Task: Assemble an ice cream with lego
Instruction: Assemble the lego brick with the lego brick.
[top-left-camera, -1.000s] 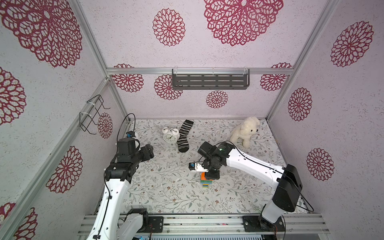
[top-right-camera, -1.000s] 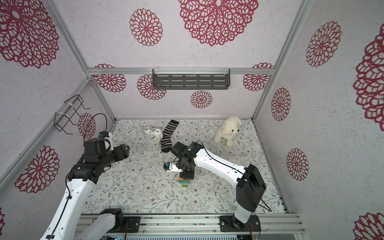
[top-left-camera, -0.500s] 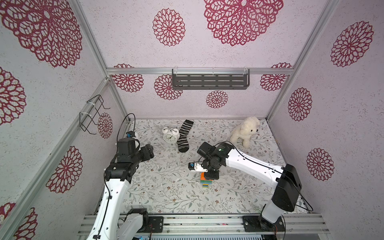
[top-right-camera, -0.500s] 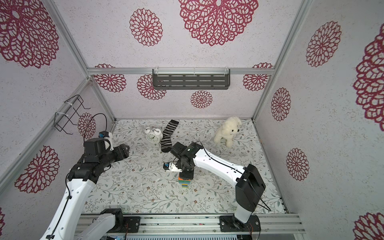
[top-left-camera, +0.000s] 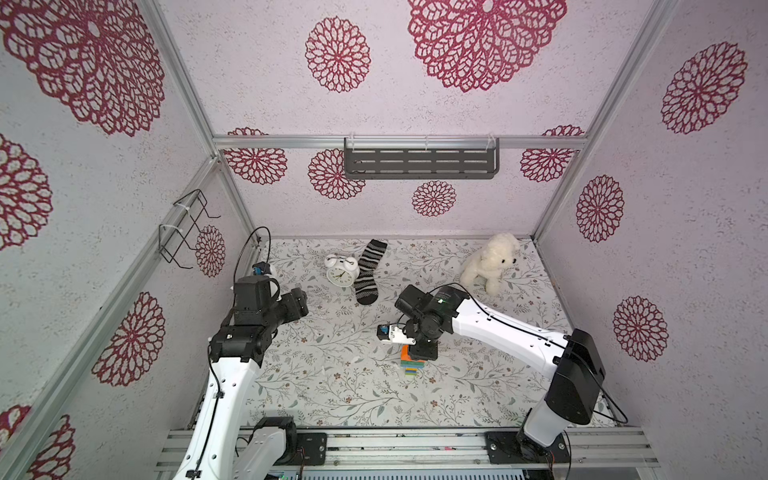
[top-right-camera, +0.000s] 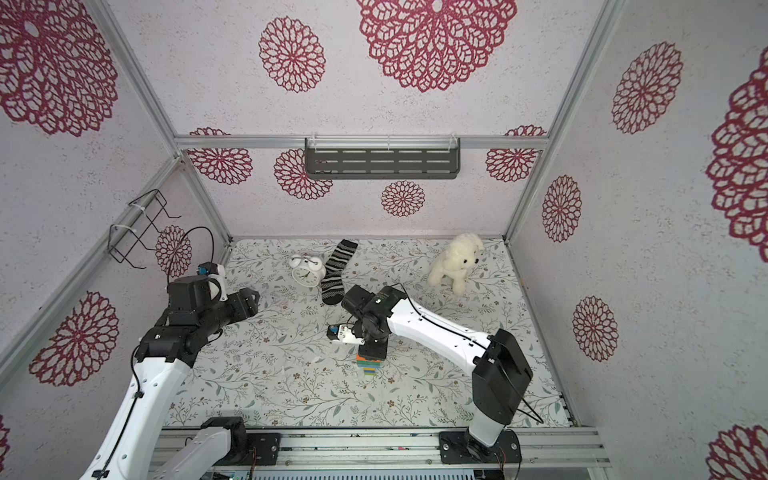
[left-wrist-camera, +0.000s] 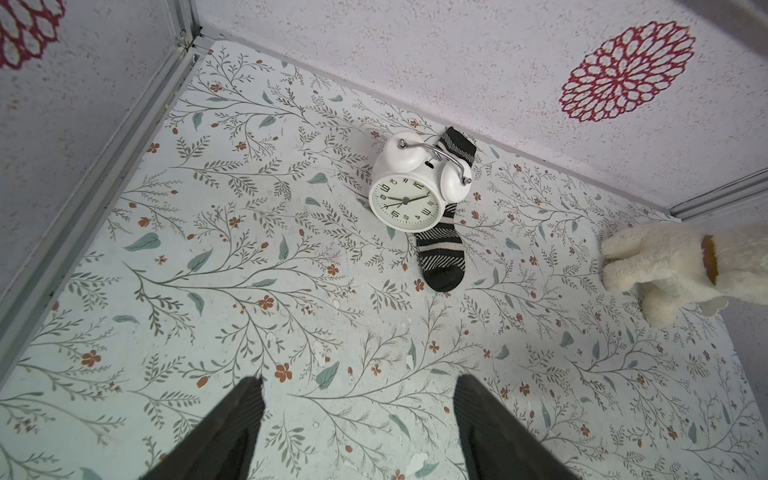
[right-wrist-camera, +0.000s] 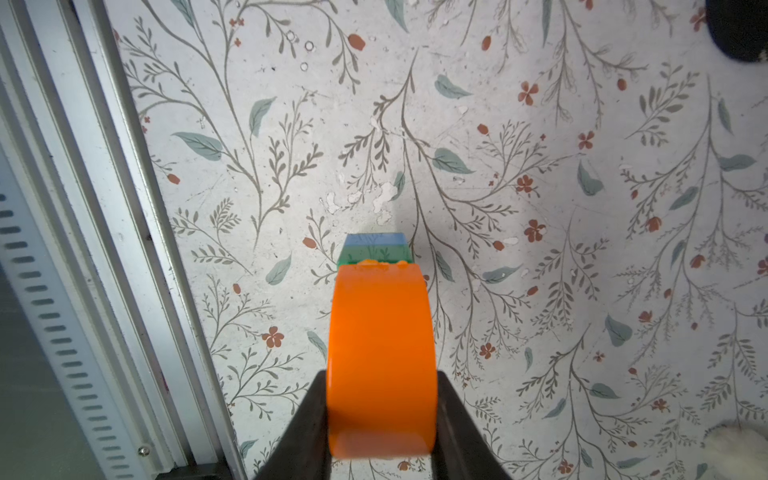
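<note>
Within right tool (right-wrist-camera: 381, 384), gripped orange dome (right-wrist-camera: 380, 328), atop the ice cream (top-left-camera: 412, 367)

surface: floral tabletop (top-left-camera: 332, 386) | on it: alarm clock (top-left-camera: 342, 274); striped sock (top-left-camera: 368, 276); plush dog (top-left-camera: 490, 262); ice cream (top-left-camera: 412, 366)
</note>
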